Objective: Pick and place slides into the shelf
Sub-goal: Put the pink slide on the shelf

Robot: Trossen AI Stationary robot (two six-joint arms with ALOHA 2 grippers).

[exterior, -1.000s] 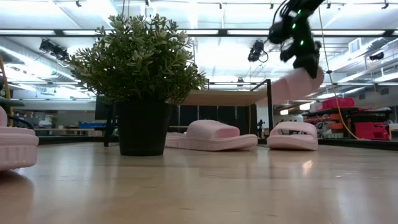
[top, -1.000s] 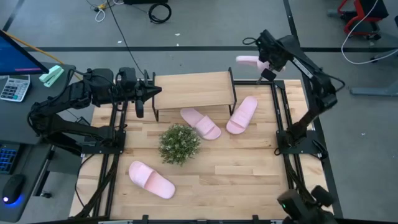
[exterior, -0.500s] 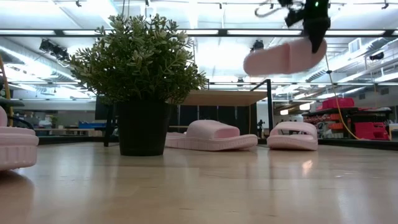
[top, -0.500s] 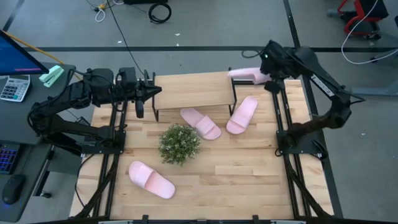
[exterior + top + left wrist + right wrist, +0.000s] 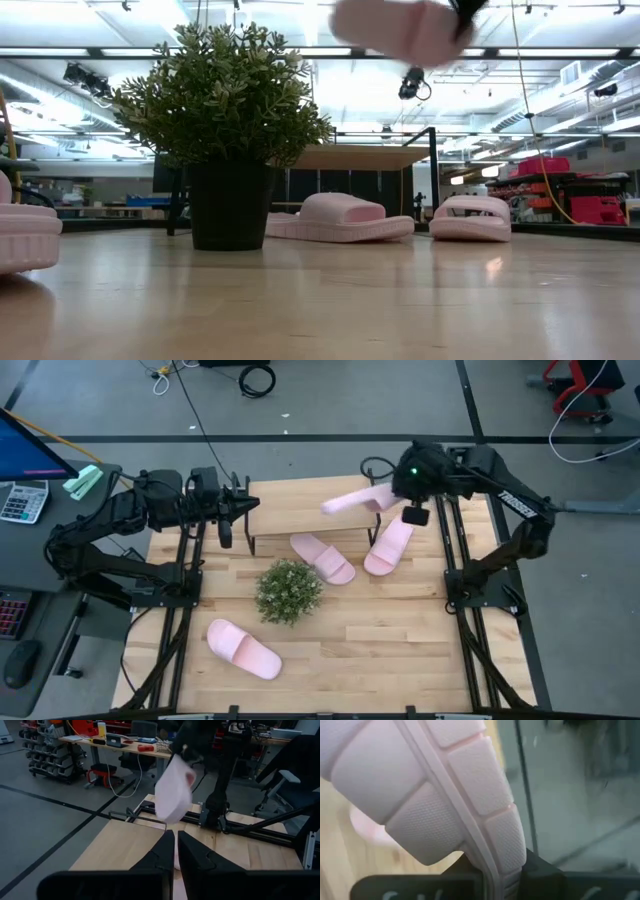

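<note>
My right gripper point(image 5: 398, 495) is shut on one pale pink slide point(image 5: 350, 503) and carries it in the air above the right end of the shelf point(image 5: 300, 510), a low rack with a light wooden top. In the low view this slide point(image 5: 400, 28) is high up and blurred. Two more slides point(image 5: 322, 557) point(image 5: 389, 544) lie sole down on the table in front of the shelf. Another slide point(image 5: 243, 649) lies near the table's near left corner. My left gripper point(image 5: 254, 507) waits, shut, at the shelf's left end. My right gripper holds the slide by the end nearest the arm, with the sole's rim point(image 5: 506, 851) pinched between the two fingers point(image 5: 540, 870). The ribbed sole point(image 5: 445, 785) faces the wrist camera. The slide is lifted clear and sticks out from the fingers toward the table's left.
A bushy green plant in a dark pot point(image 5: 289, 590) stands mid-table, in front of the shelf. The black arm mounts run along the table's left and right edges. Bare tabletop point(image 5: 390, 640) lies to the near right.
My right gripper has carried the slide from beyond the table's far right corner toward the left and near side, over the shelf's right end, and has risen. The slide has swung round with it; its free end now points left over the shelf.
</note>
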